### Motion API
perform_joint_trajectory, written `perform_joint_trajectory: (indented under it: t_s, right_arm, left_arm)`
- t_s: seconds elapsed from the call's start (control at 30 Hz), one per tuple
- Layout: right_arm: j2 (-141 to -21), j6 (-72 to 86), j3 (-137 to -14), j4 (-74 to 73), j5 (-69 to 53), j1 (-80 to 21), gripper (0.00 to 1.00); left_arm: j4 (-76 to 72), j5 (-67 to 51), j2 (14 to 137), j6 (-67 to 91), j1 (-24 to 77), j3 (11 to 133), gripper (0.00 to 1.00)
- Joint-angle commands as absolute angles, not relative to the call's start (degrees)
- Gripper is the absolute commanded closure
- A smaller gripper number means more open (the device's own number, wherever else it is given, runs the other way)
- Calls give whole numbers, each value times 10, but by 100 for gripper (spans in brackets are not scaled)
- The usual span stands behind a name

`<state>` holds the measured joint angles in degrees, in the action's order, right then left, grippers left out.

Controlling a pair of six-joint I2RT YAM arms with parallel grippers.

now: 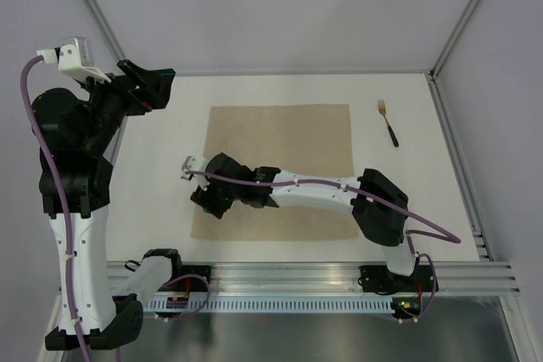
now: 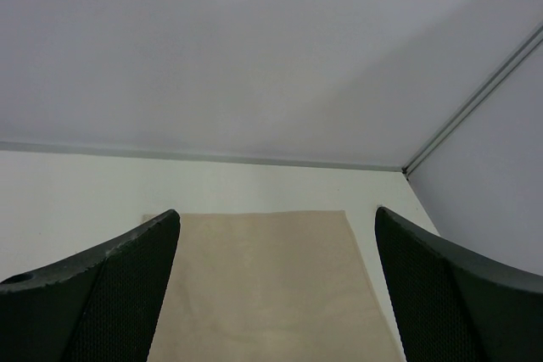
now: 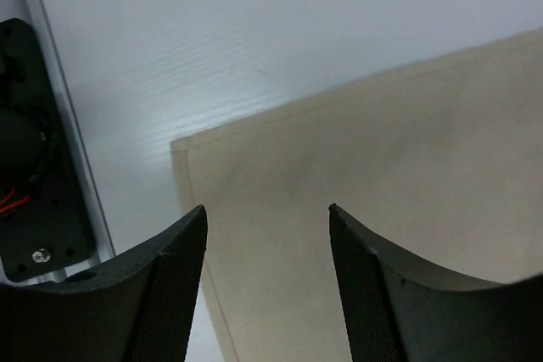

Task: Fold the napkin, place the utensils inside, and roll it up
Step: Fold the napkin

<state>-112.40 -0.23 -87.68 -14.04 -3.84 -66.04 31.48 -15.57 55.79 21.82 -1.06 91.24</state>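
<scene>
The beige napkin [image 1: 288, 137] lies flat and unfolded on the white table; it also shows in the left wrist view [image 2: 263, 286] and the right wrist view [image 3: 424, 150]. A fork [image 1: 388, 121] with a dark handle and orange-brown tines, the utensils, lies apart on the table to the napkin's far right. My right gripper [image 1: 204, 201] [image 3: 267, 208] hovers low over the napkin's near-left corner, jaws open, nothing between them. My left gripper [image 1: 161, 91] [image 2: 277, 212] is raised beyond the napkin's far-left corner, wide open and empty.
A metal rail [image 1: 322, 273] runs along the table's near edge, with both arm bases on it. White walls and frame posts [image 1: 462, 19] close in the back and sides. A black base plate [image 3: 34, 167] sits left of the napkin corner.
</scene>
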Motion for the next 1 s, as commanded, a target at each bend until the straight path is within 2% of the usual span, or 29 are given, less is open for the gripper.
perform_joint_trajectory:
  t_s: [0.0,0.47,0.97]
  right_arm:
    - [-1157,-5,-929,-128,-9,-694,35]
    - [-1277,16,-989,-116,25,-769,48]
    - [-1337,15,-1024,-129,61,-777,51]
  left_arm:
    - [358,-165,553,232,-11,933,0]
    - [391,-161,553,214,-12,954,0]
    - [391,-157,548,201,-12,932,0]
